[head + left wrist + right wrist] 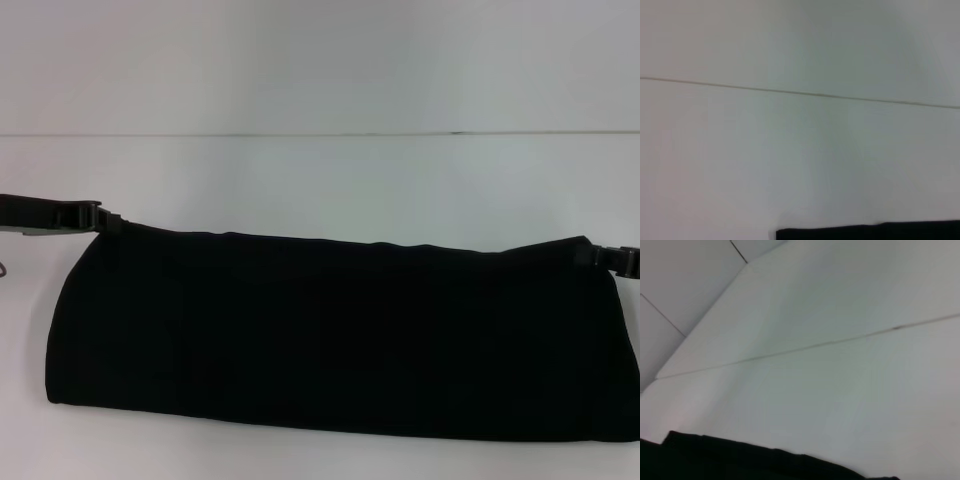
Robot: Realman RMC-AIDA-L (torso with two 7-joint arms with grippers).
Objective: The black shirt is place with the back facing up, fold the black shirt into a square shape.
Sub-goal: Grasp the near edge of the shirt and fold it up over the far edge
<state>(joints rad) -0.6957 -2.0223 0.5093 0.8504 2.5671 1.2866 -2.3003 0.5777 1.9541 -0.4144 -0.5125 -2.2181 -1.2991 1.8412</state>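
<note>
black shirt stretched between two hands

the black shirt (330, 335) lies across the white surface (320, 190) as a long, wide band, already doubled over on itself, with its near edge resting on the surface and rounded at the left end. its far edge is lifted and pulled taut in a shallow sagging line between the two upper corners.

the left hand (112, 222) reaches in from the left edge of the head view and is clamped on the shirt's far left corner, its fingers pinched together on the fabric. the right hand (612, 258) comes in from the right edge and is clamped in the same way on the far right corner. the two hands are well apart, with the whole width of the shirt between them.

in the left wrist view only a thin strip of the black shirt (870, 232) shows at the frame edge, the rest being bare surface (790, 160) crossed by a fine seam. the right wrist view shows a rumpled edge of the black shirt (740, 462) against the same surface (840, 400).
</note>
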